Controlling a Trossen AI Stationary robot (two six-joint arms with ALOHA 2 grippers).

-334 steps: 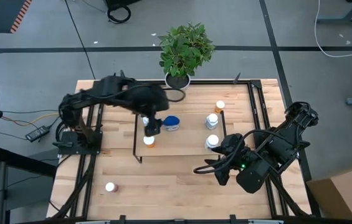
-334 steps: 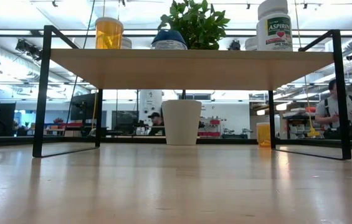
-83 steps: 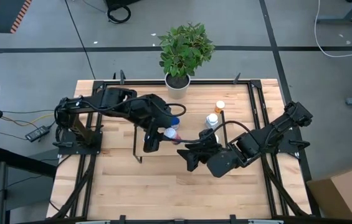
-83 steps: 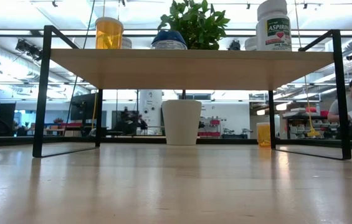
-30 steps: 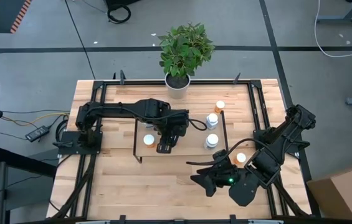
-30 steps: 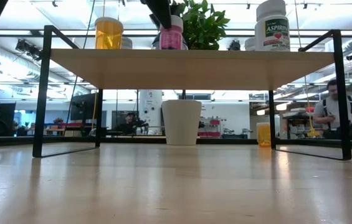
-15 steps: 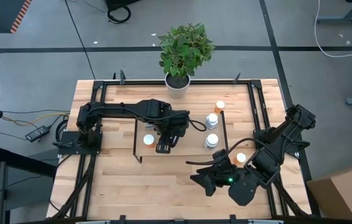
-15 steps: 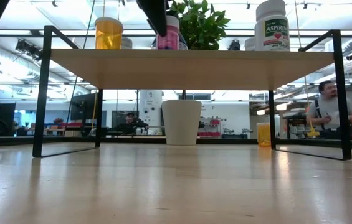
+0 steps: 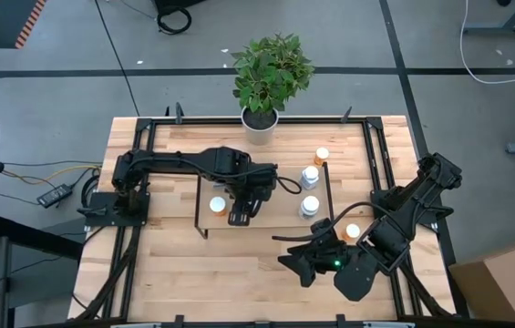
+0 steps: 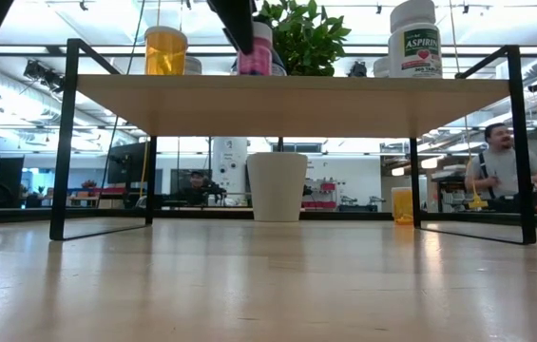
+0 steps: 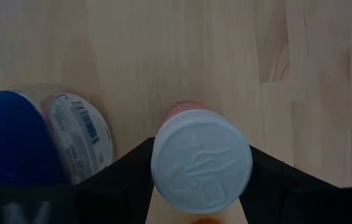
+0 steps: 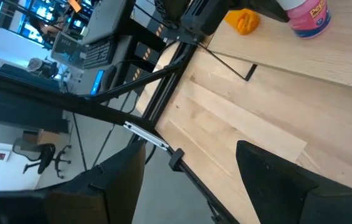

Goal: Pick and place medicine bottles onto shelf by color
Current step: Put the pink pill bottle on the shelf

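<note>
A pink-bodied, white-capped medicine bottle [image 10: 259, 51] stands upright on the light-wood shelf [image 10: 297, 95], and my left gripper [image 9: 243, 207] is shut on it. The blue oval bottle [image 11: 10, 137] stands close beside it. An orange bottle [image 10: 166, 49] stands at the shelf's left and a white aspirin bottle [image 10: 416, 38] at its right. More white-capped bottles [image 9: 311, 175] stand at the shelf's right end. My right gripper [image 12: 194, 186] is open and empty over the table's near right part. My left gripper pinches the pink bottle's white cap [image 11: 160, 163] between its two fingers [image 11: 132, 169], one on each side. The fingers come from above, pointing down. The bottle stands upright with its bottom on the shelf top.
A white pot [image 10: 278, 185] with a green plant [image 9: 272, 71] stands at the table's far edge behind the shelf. One orange bottle with a white cap [image 9: 352, 231] stands on the table right of the shelf, near my right arm. A person [image 10: 499, 171] is in the room behind.
</note>
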